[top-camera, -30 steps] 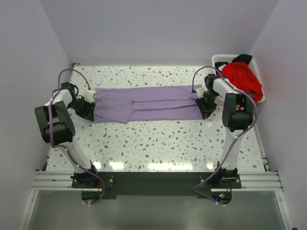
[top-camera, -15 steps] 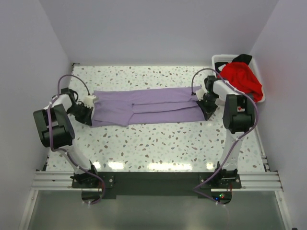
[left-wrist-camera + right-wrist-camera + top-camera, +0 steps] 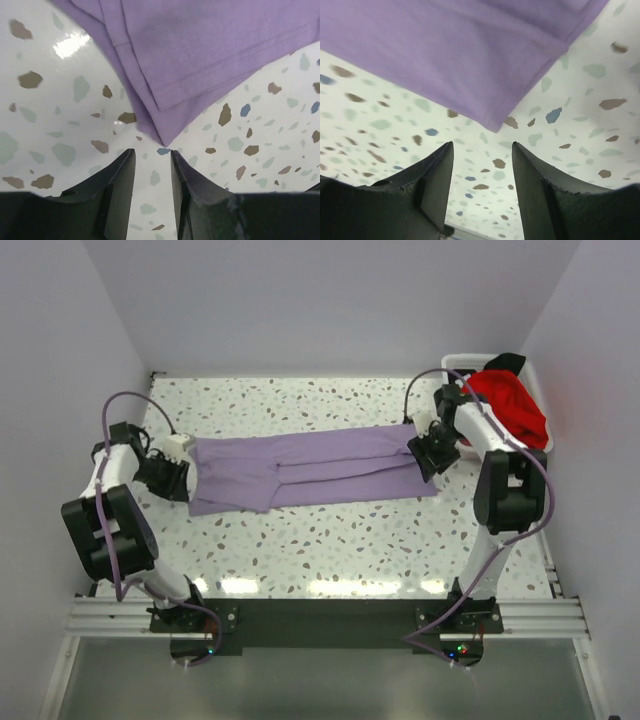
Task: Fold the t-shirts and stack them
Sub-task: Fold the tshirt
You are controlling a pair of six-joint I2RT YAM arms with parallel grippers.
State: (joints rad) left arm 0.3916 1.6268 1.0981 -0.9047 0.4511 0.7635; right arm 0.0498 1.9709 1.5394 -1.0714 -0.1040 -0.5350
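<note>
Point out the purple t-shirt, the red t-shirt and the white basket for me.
purple t-shirt (image 3: 310, 465), top external view, middle of the flattened cloth.
red t-shirt (image 3: 510, 405), top external view, centre of the bunched heap.
white basket (image 3: 458, 363), top external view, far left corner of its rim.

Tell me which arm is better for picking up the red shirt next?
Probably the right. The red shirt lies in the white basket beside the right arm, close to the open right end effector. The left end effector sits across the table, at the purple shirt's other end.
</note>
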